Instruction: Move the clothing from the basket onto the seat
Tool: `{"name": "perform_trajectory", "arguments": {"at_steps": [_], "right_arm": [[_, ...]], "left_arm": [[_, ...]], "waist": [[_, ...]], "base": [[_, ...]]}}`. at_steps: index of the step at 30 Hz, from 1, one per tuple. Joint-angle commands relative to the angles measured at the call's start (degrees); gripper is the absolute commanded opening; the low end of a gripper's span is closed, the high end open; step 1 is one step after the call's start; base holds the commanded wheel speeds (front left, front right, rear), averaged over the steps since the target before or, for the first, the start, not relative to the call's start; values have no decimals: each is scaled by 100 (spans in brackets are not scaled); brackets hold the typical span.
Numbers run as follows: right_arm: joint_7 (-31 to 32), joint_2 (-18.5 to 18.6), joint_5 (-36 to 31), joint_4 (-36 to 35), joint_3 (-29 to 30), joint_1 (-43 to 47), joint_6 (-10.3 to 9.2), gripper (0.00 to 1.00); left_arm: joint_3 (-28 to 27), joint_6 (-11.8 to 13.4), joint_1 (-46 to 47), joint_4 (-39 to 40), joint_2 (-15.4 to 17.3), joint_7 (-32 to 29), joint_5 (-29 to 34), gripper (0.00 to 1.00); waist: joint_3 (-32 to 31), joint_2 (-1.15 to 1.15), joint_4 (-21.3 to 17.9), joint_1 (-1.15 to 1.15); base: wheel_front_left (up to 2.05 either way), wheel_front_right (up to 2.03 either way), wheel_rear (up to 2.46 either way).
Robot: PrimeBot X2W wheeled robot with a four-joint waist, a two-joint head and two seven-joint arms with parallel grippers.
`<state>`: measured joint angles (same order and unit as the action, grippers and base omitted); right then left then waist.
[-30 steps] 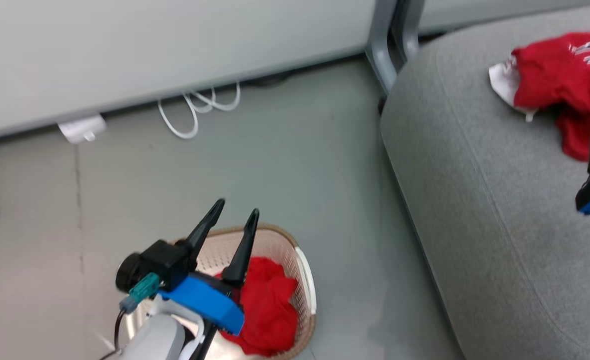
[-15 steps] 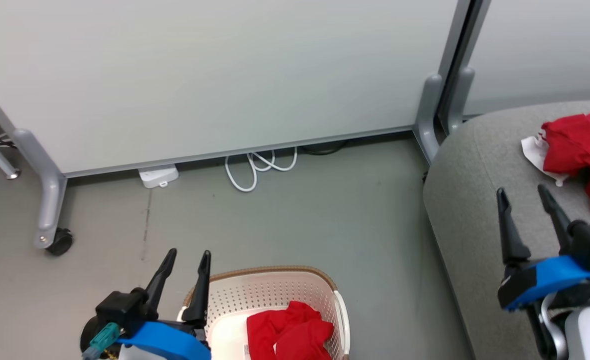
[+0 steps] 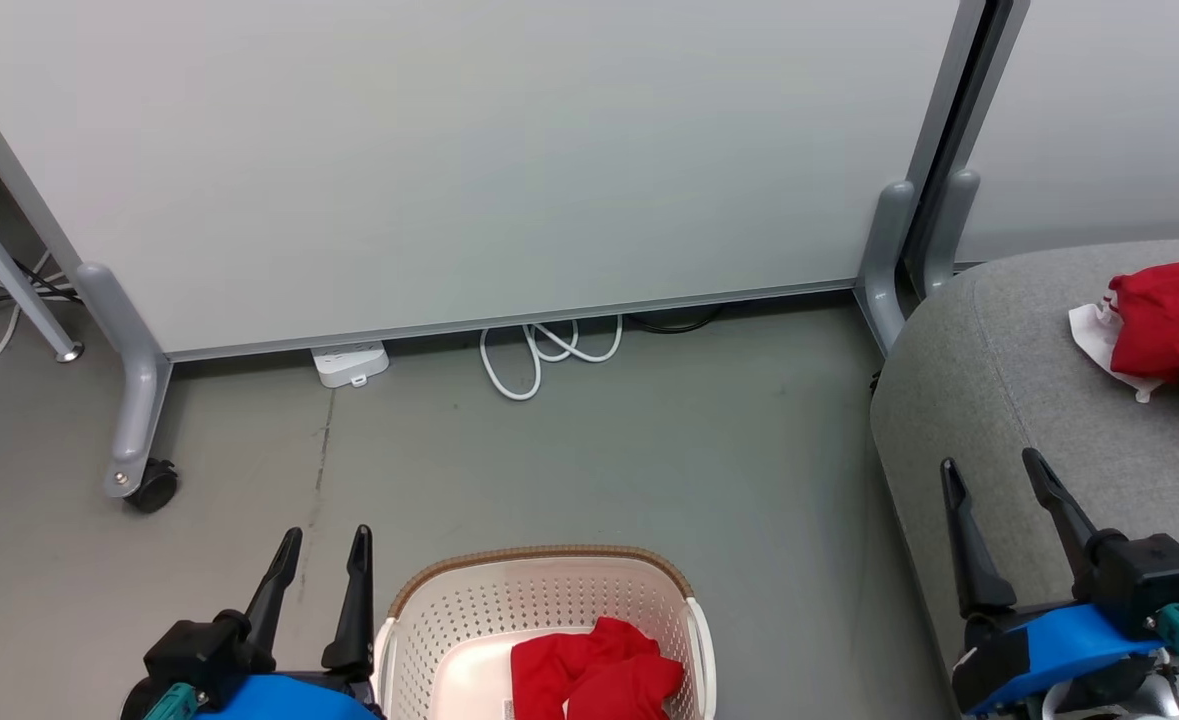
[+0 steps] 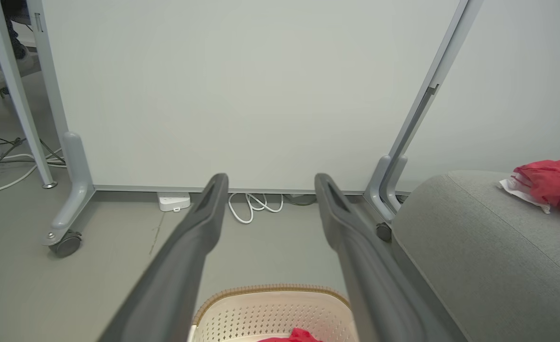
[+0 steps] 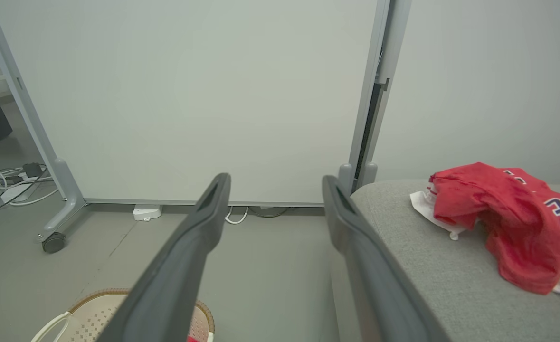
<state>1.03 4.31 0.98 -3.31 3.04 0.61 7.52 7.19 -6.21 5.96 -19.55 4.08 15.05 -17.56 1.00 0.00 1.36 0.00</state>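
Shift: since a second back my head camera has swung up and round, so the whole picture slid. Beyond that, the left hand [image 3: 327,535] has come off the basket [image 3: 539,553] mouth and the right hand [image 3: 989,462], then a lone fingertip at the frame edge, is now in full view.
Left hand: lower left in the head view, above the floor [image 3: 649,450], just beside the basket's left wall. Fingers spread wide, nothing between them. Through the gap its wrist view gives me floor and the brown basket rim.
Right hand: lower right in the head view, at the seat's [image 3: 999,380] left edge. Fingers spread wide, empty. In its wrist view one finger crosses the seat edge and the other crosses floor.
Clothing, piece one: plain red garment [image 3: 599,675] lies bunched inside the basket, toward its right side.
Clothing, piece two: lettered garment [image 3: 1164,315] lies crumpled on the seat, red with a white panel. The white letters read in the right wrist view. It is well apart from the right hand.
Basket: upright on the floor between my two hands, near the seat but not touching it.
Behind: pale partition [image 3: 449,150] on castor legs, with a white cable [image 3: 549,350] coiled beside a power strip [image 3: 351,362] at its foot.
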Motion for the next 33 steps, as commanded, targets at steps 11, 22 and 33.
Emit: {"name": "perform_trajectory", "arguments": {"at_steps": [11,22,33], "right_arm": [[16,-113,74,-80,31,144,-6,100],[-60,-139,75,10,-41,-54,-6,100],[-230,-143,91,-247,-213,-1112,-6,100]], "left_arm": [[-136,-90,36,7,-50,19,135,100],[-181,-107,119,58,-83,19,182,100],[10,-127,770,-3,-36,18,312,100]], "waist": [[62,0,0,0],[256,0,-98,0],[1795,0,-662,0]], "base": [[0,0,0],[0,0,0],[0,0,0]]}}
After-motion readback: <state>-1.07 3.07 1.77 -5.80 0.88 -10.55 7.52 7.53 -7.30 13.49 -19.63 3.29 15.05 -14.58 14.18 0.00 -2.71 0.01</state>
